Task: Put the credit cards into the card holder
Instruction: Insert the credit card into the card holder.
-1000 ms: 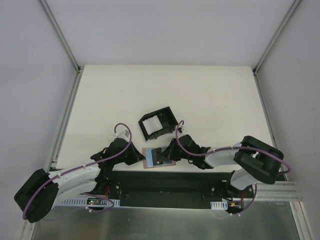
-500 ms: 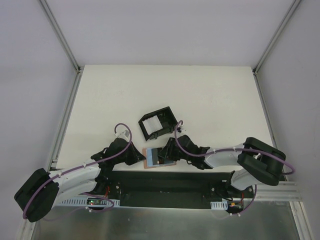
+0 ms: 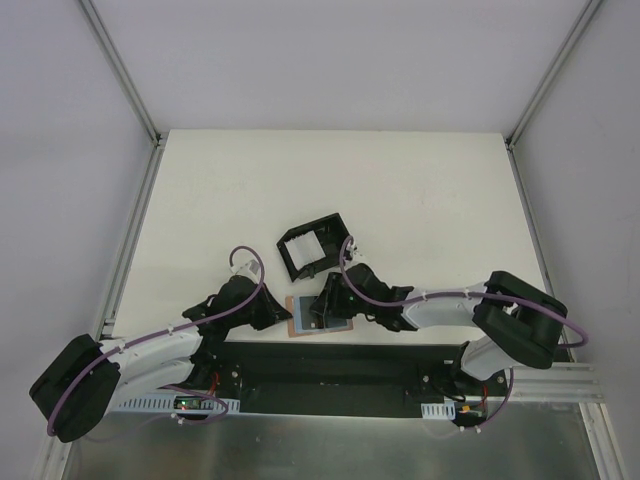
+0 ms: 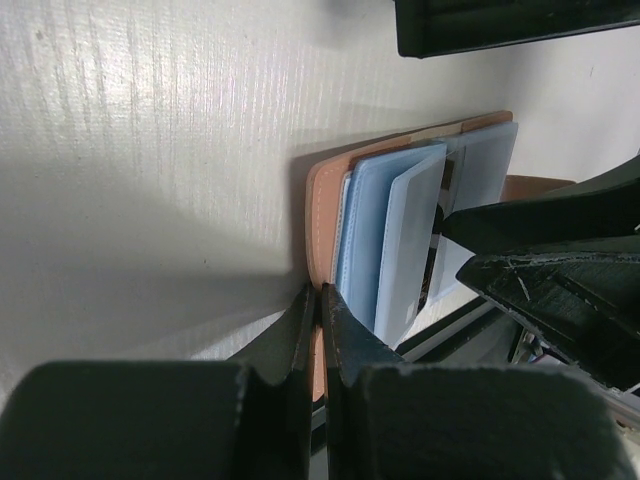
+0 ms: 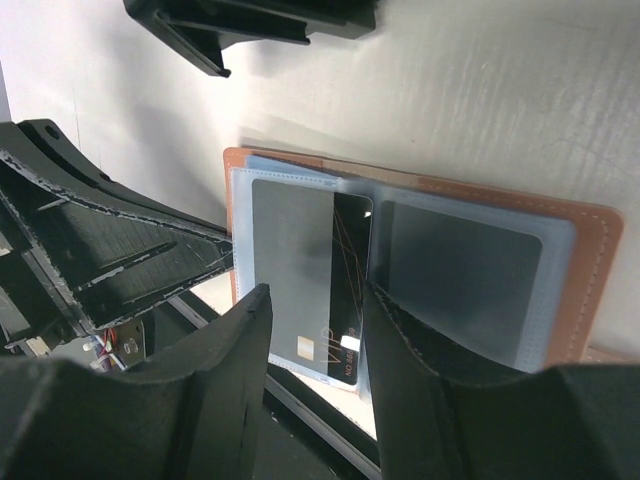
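Near edge, centre: card holder (image 3: 298,318) is lying open, left gripper (image 4: 320,300) staying clamped on its left cover | right gripper (image 5: 318,310) is spreading from shut to about half open, straddling the grey card (image 5: 290,250), which is sitting in a clear sleeve, so probably just released | far: black frame (image 3: 315,250) is standing apart.

black box frame (image 3: 316,251) stands just behind the card holder (image 3: 296,320) (near, not touching); far table (image 3: 400,180) lies open.
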